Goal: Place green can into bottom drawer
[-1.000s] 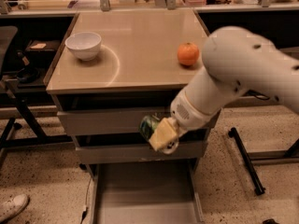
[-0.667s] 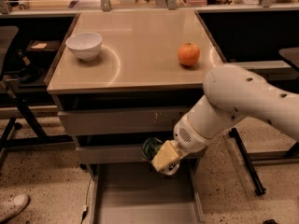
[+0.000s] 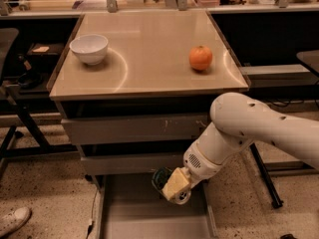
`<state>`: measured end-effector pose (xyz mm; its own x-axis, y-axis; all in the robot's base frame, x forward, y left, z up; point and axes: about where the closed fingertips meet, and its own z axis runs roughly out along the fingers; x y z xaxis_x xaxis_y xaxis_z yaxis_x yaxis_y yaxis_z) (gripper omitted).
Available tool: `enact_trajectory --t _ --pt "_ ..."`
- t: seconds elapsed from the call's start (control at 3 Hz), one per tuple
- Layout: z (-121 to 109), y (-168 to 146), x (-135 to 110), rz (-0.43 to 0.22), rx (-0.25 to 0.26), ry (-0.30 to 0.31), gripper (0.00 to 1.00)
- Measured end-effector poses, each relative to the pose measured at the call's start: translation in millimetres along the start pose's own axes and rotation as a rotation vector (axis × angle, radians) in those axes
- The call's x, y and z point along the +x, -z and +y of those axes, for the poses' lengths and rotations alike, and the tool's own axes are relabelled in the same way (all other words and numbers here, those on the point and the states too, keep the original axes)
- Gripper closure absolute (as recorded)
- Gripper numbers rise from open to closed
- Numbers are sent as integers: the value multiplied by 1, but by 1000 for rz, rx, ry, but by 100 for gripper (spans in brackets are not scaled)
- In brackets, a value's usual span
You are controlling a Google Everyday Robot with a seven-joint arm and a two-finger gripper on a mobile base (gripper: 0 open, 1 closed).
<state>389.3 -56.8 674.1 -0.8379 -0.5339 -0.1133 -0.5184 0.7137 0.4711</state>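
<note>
My gripper [image 3: 172, 185] hangs low in front of the cabinet, over the back right part of the open bottom drawer [image 3: 129, 218]. It is shut on the green can [image 3: 161, 179], of which only a dark green part shows left of the yellowish fingers [image 3: 175, 183]. The can is a little above the drawer's flat grey floor. The white arm reaches in from the right.
On the tan cabinet top [image 3: 149, 59] stand a white bowl [image 3: 89, 48] at the left and an orange [image 3: 200, 58] at the right. Two closed grey drawers [image 3: 129, 129] sit above the open one. A shoe [image 3: 12, 220] is at the lower left, a dark stand leg [image 3: 264, 176] at the right.
The arm has lowered with the green can, from the level of the middle drawer front down over the open bottom drawer.
</note>
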Motion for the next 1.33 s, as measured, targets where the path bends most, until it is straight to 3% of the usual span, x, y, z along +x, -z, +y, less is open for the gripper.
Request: enact_trajectory --t 0.33,1.0,1.33 --pt "-3 -14 4 4 -20 -9 100" --pt "-49 -107 11 -12 -145 -111 100" --pt "-49 -107 11 -12 -145 -111 100"
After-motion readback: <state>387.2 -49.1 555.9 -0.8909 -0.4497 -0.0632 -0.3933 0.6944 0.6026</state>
